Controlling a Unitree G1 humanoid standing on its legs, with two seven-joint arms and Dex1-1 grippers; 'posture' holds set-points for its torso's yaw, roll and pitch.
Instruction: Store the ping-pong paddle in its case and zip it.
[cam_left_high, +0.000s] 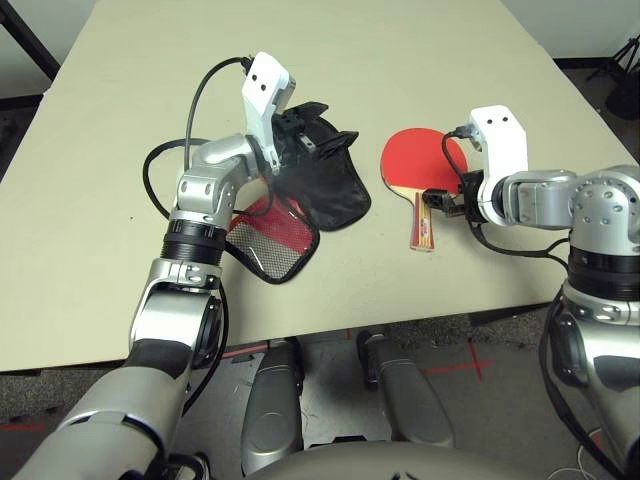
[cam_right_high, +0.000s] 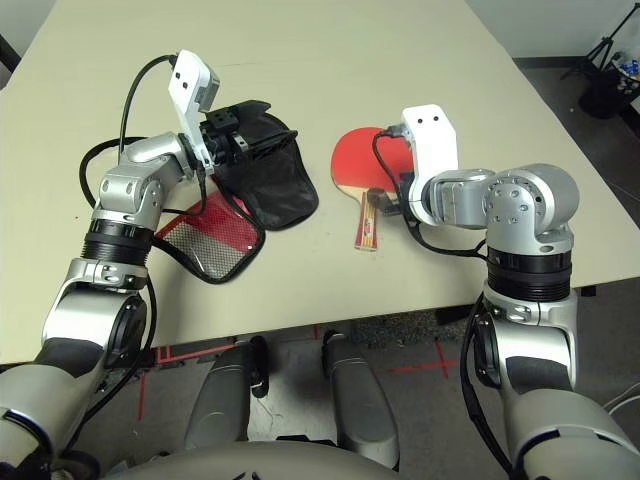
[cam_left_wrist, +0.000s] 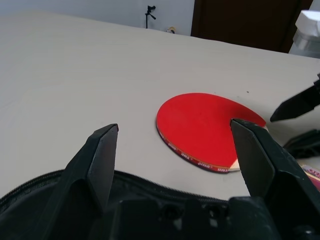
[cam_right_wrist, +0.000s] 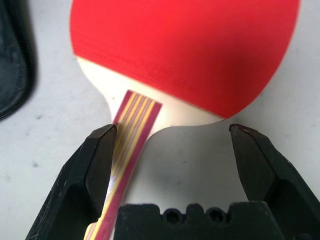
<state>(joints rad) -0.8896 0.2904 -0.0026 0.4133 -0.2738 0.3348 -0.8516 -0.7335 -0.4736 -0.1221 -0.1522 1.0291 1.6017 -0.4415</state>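
The big pale surface (cam_left_high: 430, 60) holds everything. On it, to the left, the case (cam_left_high: 335, 195) lies spread open, with its black flap beside the mesh pocket (cam_left_high: 265, 248). The red paddle (cam_left_high: 418, 160) is smaller and lies flat to the right of the case, apart from it. The left fingers (cam_left_wrist: 103, 162) are wide apart over the case and hold nothing. The right fingers (cam_right_wrist: 100, 170) are wide apart too, by the stripy handle (cam_right_wrist: 126, 145), and are not squeezing it. I think the job now is to pick up the paddle. The handle looks too close to one finger, so shift those fingers until it sits in the middle, then squeeze gently and lift straight up. Keep the case mouth wide so the round part won't catch on the little zipper (cam_left_wrist: 150, 186).
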